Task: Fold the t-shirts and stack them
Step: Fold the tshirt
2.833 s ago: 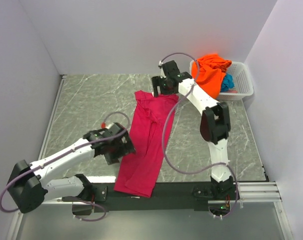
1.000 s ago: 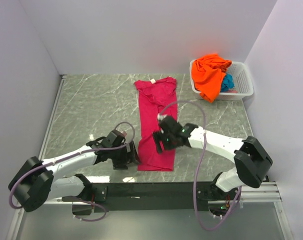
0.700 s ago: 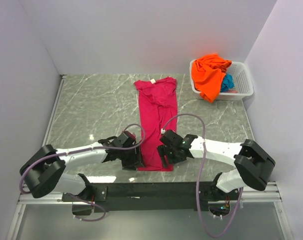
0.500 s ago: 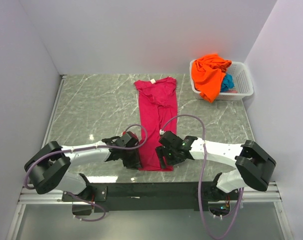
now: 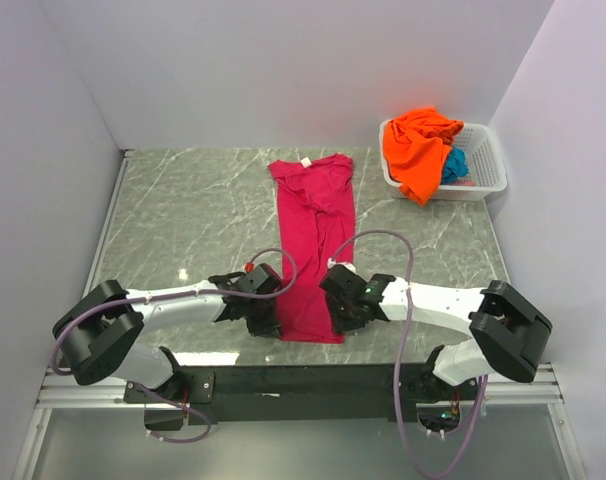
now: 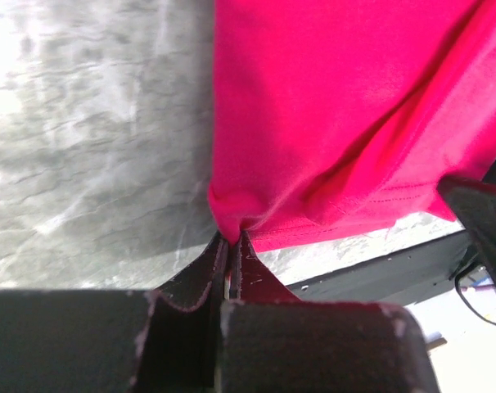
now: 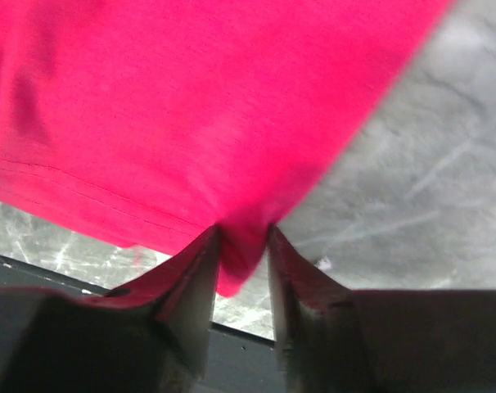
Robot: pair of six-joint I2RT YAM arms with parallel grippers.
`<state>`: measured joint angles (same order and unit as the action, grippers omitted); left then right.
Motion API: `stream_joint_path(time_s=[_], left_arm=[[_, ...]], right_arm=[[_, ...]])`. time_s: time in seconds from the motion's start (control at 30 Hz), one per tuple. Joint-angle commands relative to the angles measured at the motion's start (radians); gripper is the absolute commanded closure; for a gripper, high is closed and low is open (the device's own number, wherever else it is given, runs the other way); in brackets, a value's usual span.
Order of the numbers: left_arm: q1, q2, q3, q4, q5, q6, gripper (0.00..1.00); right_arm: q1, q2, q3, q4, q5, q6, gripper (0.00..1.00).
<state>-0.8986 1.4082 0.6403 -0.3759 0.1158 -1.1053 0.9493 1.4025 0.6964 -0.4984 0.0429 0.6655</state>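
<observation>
The magenta-pink t-shirt (image 5: 315, 225) lies as a long narrow strip down the middle of the table, its white neck label at the far end. My left gripper (image 5: 267, 322) is at the shirt's near left corner and is shut on a pinch of the hem (image 6: 230, 239). My right gripper (image 5: 341, 322) is at the near right corner. Its jaws stand a little apart with a fold of pink cloth (image 7: 244, 246) between them. The orange t-shirt (image 5: 419, 145) and the teal-blue t-shirt (image 5: 454, 165) sit in the basket.
A white lattice basket (image 5: 488, 170) stands at the far right corner against the wall. Walls close in the table on the left, back and right. The black mounting rail (image 5: 313, 380) runs along the near edge just in front of the shirt's hem.
Both grippers slid in to the shirt's near hem corners. The left one closed on its corner. The right one's jaws narrowed around the cloth.
</observation>
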Motion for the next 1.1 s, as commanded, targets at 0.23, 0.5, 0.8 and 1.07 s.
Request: stream_joint_path(time_s=[0.23, 0.5, 0.8, 1.07], left_arm=[[-0.005, -0.023, -0.013, -0.092, -0.062, -0.024, 0.99], [-0.006, -0.046, -0.036, -0.127, -0.056, -0.036, 0.99], [-0.19, -0.198, -0.114, -0.08, 0.055, -0.154, 0.99], [-0.215, -0.306, -0.106, -0.242, -0.015, -0.238, 0.99]], right_arm=[[0.005, -0.094, -0.147, -0.026, -0.02, 0.095, 0.94], [0.005, -0.218, -0.192, -0.058, -0.034, 0.121, 1.0], [0.12, -0.427, -0.307, 0.103, -0.255, 0.186, 1.0], [0.141, -0.441, -0.305, -0.058, -0.179, 0.203, 1.0]])
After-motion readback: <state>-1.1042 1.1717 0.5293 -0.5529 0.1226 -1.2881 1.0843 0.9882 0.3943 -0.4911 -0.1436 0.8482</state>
